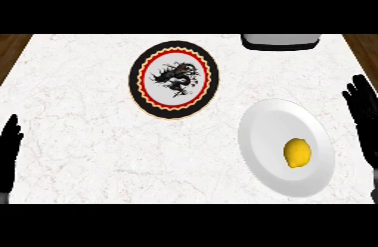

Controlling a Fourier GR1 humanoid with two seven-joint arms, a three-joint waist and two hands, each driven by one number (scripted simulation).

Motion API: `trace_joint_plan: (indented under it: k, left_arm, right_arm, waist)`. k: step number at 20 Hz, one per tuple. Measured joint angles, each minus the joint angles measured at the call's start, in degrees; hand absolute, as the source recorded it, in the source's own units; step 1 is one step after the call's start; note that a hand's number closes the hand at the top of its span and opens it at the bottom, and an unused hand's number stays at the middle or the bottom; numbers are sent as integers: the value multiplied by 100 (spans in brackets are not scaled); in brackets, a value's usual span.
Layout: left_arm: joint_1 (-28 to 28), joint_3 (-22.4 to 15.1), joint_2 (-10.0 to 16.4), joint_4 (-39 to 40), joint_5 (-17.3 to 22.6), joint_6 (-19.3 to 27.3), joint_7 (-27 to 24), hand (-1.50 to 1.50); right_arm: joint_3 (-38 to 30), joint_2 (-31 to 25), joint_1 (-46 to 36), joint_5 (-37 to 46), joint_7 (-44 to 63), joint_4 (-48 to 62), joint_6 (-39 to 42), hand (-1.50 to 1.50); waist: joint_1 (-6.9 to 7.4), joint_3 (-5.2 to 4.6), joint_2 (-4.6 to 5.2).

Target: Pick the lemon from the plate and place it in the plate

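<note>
A yellow lemon [297, 152] lies on a plain white plate [266, 136] at the counter's right, toward the plate's near right part. A second plate [175, 107], black-rimmed with a red and cream band and a dark figure in its middle, sits further back near the centre with nothing on it. My right hand [365, 116] stands open at the right edge, fingers up, just right of the white plate and apart from the lemon. My left hand [9, 151] rests open at the left edge, far from both plates.
A grey object [280, 40] with a dark base sits at the counter's far edge, behind the white plate. The pale marble counter [88, 116] spreads between the left hand and the plates. Brown wood shows past its far corners.
</note>
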Motion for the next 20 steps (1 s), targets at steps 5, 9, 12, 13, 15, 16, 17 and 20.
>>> trace_joint_plan:
  k: [5,9,12,13,15,16,17,20]
  left_arm:
    - [-102,-212,42,-208,-264,-178,-438,0]
    - [-95,-395,69,-408,-388,-362,-825,0]
    - [-26,-522,39,-499,-436,-478,-1046,0]
    - [-25,-547,36,-528,-445,-509,-1096,0]
    - [-5,-588,10,-511,-460,-573,-1234,0]
    - [25,-623,-11,-523,-486,-586,-1292,0]
    - [27,-628,-20,-521,-485,-614,-1327,0]
    - [58,-647,-79,-487,-523,-683,-1520,0]
  right_arm:
    - [-662,811,-104,-340,-242,-414,-1035,-150]
    - [-1226,1064,111,149,-494,-343,-2434,-150]
    - [-1332,1642,258,672,-973,-589,-3617,-150]
    - [-1346,1889,287,835,-1173,-688,-3935,-150]
    - [-1216,2391,369,1163,-1525,-961,-4470,-150]
    - [-1091,2575,474,1286,-1680,-1129,-4699,-150]
    - [-898,2720,617,1416,-1807,-1316,-4912,-150]
    - [-26,2995,1136,1864,-1866,-1796,-5432,-150]
  waist:
    - [-49,12,-62]
    - [-196,-17,-76]
    - [-168,-15,-88]
    - [-144,-11,-86]
    - [-98,-9,-79]
    - [-76,-5,-78]
    - [-61,-3,-76]
    - [-1,-2,-63]
